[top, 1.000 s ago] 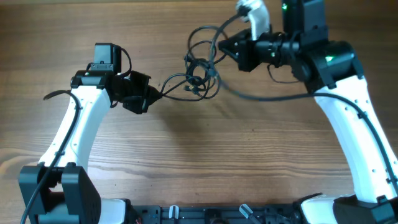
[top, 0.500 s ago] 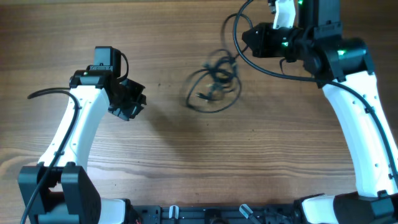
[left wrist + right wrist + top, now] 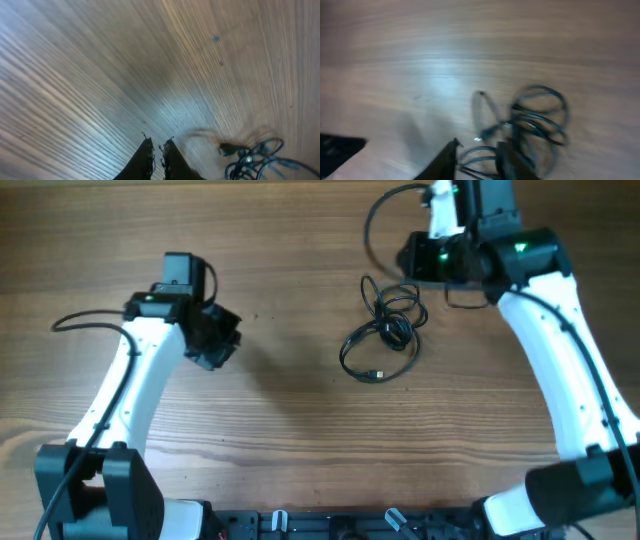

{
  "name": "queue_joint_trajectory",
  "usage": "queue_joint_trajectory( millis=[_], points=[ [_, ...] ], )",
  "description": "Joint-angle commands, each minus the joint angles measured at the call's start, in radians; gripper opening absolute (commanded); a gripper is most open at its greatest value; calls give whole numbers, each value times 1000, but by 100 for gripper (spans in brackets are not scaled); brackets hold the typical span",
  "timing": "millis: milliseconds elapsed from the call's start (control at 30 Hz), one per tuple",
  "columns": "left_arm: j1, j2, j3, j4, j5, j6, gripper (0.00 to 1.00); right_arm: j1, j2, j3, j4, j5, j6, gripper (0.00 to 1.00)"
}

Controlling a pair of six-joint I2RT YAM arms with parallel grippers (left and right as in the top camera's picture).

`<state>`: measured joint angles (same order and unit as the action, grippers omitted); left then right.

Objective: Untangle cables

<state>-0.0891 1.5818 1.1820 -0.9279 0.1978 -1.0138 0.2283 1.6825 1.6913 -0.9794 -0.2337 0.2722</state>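
Observation:
The cables (image 3: 384, 336) are a small clump of thin black loops lying on the wooden table right of centre, with one plug end toward the front. My left gripper (image 3: 222, 340) is shut and empty, well to the left of the clump. In the left wrist view its fingertips (image 3: 156, 146) nearly touch, and the cables (image 3: 255, 157) show at the lower right. My right gripper (image 3: 412, 258) hovers just behind the clump. In the blurred right wrist view its jaws (image 3: 480, 150) are apart, and the cables (image 3: 538, 117) lie on the table beyond them.
The wooden table (image 3: 300, 430) spreads around the clump. A thicker black wire (image 3: 372, 220) loops by the right wrist, and another (image 3: 80, 320) trails left of the left arm. The arm bases stand at the front edge.
A second ago the cables hung stretched between both grippers. The right gripper let go, the right arm swung down and right, and the clump now lies loose on the table.

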Motion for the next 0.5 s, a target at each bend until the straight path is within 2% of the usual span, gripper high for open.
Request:
queue_joint_trajectory(
  millis=[0,67,100,167,233,400,467],
  points=[
    [-101,5,-7,57,-25,14,11,-66,84,15,-62,51,3,42],
    [-153,6,-7,91,-39,11,11,-74,149,15,-121,38,-40,45],
    [-168,6,-7,104,-39,11,11,-70,181,15,-135,-12,-98,46],
    [-192,6,-7,121,-40,-5,13,-58,253,15,-159,-159,-250,55],
    [-195,6,-7,121,-39,-15,13,-46,317,15,-184,-256,-350,56],
    [-194,6,-7,121,-39,-14,14,-15,401,14,-187,-254,-378,54],
    [-194,6,-7,122,-39,-15,15,0,406,14,-181,-263,-377,43]
  ],
)
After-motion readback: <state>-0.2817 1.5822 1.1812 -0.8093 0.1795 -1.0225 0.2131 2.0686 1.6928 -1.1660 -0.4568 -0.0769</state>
